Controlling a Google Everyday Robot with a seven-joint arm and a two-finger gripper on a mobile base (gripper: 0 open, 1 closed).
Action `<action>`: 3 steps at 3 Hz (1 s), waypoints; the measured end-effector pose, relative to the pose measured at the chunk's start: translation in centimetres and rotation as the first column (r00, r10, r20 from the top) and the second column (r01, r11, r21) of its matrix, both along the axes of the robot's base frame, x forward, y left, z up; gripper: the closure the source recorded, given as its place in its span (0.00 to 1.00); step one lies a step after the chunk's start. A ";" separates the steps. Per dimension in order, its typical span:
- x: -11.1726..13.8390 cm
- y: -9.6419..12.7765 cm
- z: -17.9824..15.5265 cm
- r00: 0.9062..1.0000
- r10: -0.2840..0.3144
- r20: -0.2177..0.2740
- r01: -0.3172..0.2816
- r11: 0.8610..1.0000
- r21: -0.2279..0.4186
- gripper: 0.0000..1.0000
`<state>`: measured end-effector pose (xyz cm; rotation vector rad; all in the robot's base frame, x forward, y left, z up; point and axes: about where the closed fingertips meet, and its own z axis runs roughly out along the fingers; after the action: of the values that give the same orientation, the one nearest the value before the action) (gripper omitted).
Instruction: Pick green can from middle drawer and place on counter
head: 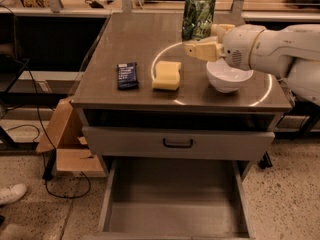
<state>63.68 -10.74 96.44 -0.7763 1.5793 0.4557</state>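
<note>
The tool [202, 40], right of frame centre, is closed narrowly around the lower part of the upright green can [198, 11] at upper centre. The can base is clear of the surface [135, 39]. The middle drawer [172, 204] stands open at the bottom of the frame.

One can [198, 14], one claw [202, 40] over counter [132, 39]

We see a dark blue snack packet [127, 75] just left of a yellow sponge [167, 75], a white bowl [228, 76] beneath the gripper [198, 45], a closed drawer front [178, 143] with a dark handle, and, on the floor, a cardboard box [65, 144], a black cable [65, 190] and a white shoe [12, 193].
</note>
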 end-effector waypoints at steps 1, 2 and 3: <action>-0.2 1.4 -1.3 0.994 0.085 -0.061 -0.089 0.995 -0.048 1.00; -0.5 2.2 -2.6 0.981 0.172 -0.095 -0.184 0.973 -0.139 1.00; -1.2 2.3 -3.6 0.967 0.222 -0.123 -0.242 0.951 -0.191 1.00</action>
<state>62.52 -8.47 92.88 -1.1206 1.6523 0.5137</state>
